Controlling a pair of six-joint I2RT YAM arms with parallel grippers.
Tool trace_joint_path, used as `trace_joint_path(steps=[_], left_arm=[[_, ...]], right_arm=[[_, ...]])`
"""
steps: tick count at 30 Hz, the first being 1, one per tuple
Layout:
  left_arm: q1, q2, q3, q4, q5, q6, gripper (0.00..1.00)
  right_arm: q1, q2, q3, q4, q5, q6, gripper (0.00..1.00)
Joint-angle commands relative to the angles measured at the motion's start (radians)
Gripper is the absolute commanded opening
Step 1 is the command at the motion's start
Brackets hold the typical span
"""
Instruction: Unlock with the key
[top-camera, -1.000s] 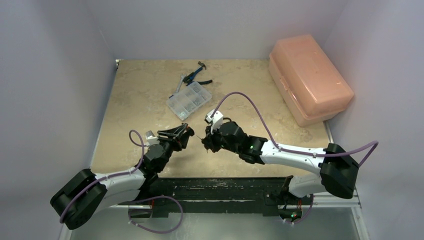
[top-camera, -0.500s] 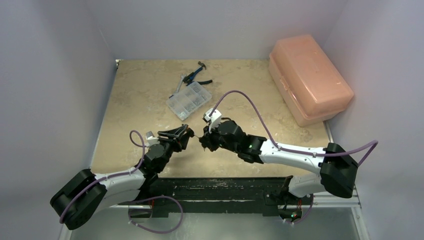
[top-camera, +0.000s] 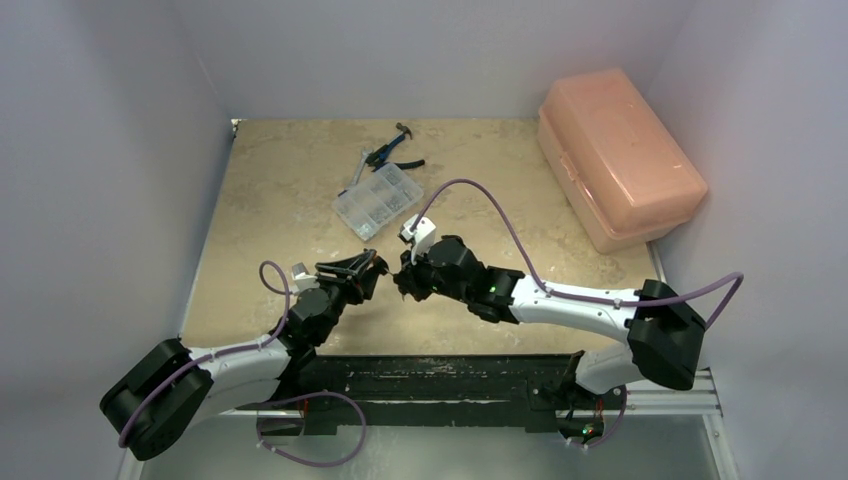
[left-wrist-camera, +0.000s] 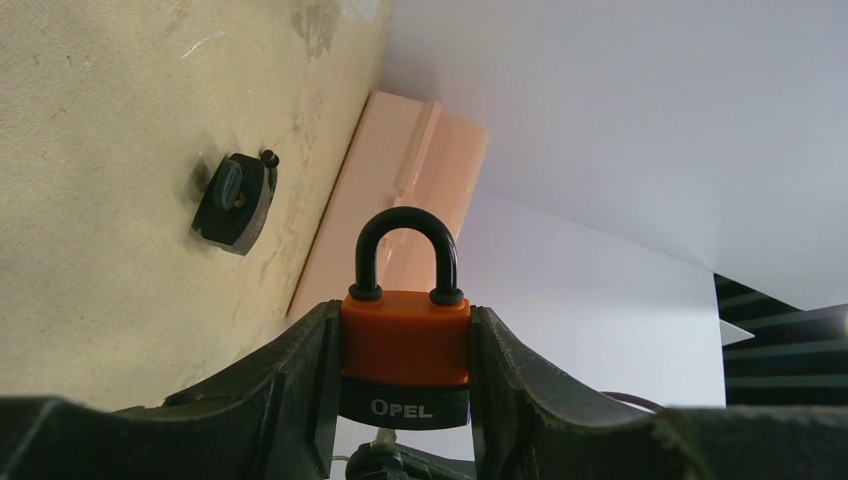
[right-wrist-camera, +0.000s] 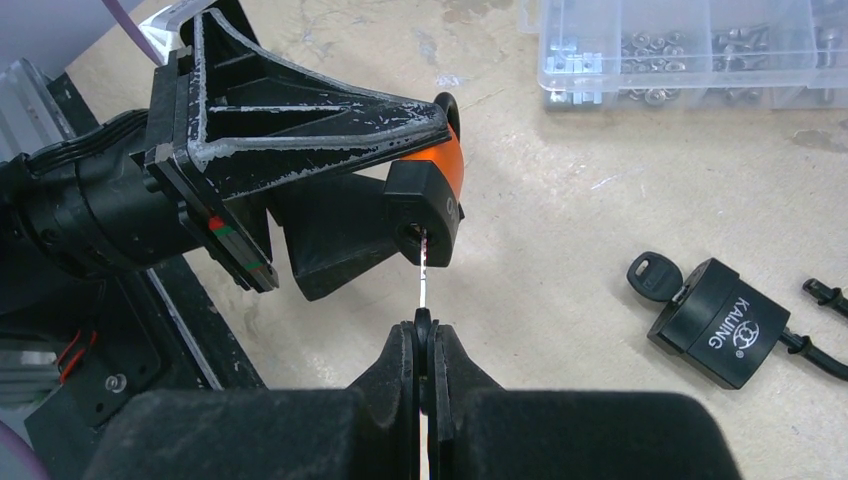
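Observation:
My left gripper (left-wrist-camera: 404, 345) is shut on an orange padlock (left-wrist-camera: 405, 335) with a black base marked OPEL and a closed black shackle. In the right wrist view the padlock (right-wrist-camera: 447, 165) faces me with its keyhole end. My right gripper (right-wrist-camera: 424, 335) is shut on the black head of a key (right-wrist-camera: 424, 280), and the blade tip sits at or just inside the keyhole. In the top view the left gripper (top-camera: 372, 268) and the right gripper (top-camera: 400, 280) meet near the table's front middle.
A second black padlock (right-wrist-camera: 716, 322) with a key in it lies on the table to the right. A clear screw organiser (top-camera: 378, 199) and blue pliers (top-camera: 392, 152) lie further back. A pink plastic box (top-camera: 620, 155) stands at the back right.
My right gripper has moved left toward the left gripper, bringing the key up to the padlock's keyhole. The left arm has held still.

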Motion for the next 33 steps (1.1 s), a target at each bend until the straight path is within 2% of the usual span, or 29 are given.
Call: trace_joint_path(steps=[1, 17, 33], left_arm=[[-0.004, -0.016, 0.005, 0.059, 0.005, 0.003, 0.0], [-0.004, -0.029, 0.005, 0.044, 0.006, 0.022, 0.0], [-0.004, -0.078, 0.011, -0.003, -0.02, 0.062, 0.0]], right_arm=[[0.008, 0.006, 0.053, 0.03, -0.008, -0.013, 0.0], [0.008, 0.046, 0.096, -0.009, 0.026, -0.002, 0.0], [0.008, 0.125, 0.233, -0.126, -0.107, 0.107, 0.0]])
